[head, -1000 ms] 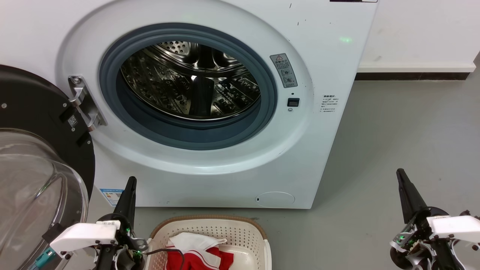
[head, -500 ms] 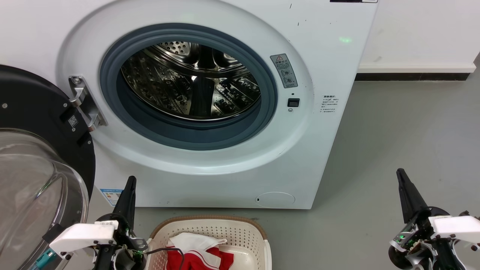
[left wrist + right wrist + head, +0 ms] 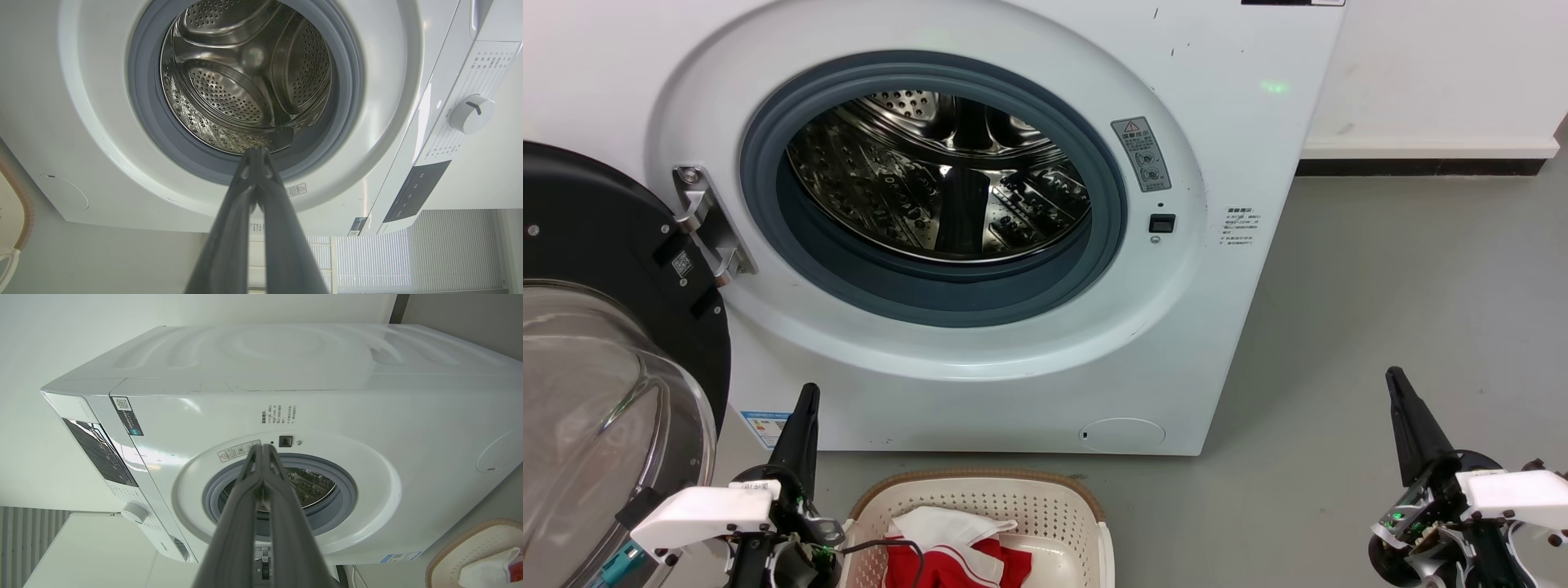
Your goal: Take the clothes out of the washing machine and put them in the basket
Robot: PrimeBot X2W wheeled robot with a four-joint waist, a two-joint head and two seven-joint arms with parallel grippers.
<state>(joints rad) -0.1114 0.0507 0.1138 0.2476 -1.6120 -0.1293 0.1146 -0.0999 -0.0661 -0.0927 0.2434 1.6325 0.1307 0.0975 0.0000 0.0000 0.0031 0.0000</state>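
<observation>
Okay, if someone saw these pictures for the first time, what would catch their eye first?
The washer stands open in the middle of the head view, and its shiny steel drum looks empty. Below it, at the bottom edge, red and white clothes lie in the cream basket. The door hangs open at the left, and the left gripper and right gripper rest shut at the lower corners.

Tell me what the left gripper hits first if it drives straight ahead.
Probably the washing machine's grey door seal: the left gripper's shut tips line up with its edge beside the drum. Depth is unclear; it might slip just inside instead.
</observation>
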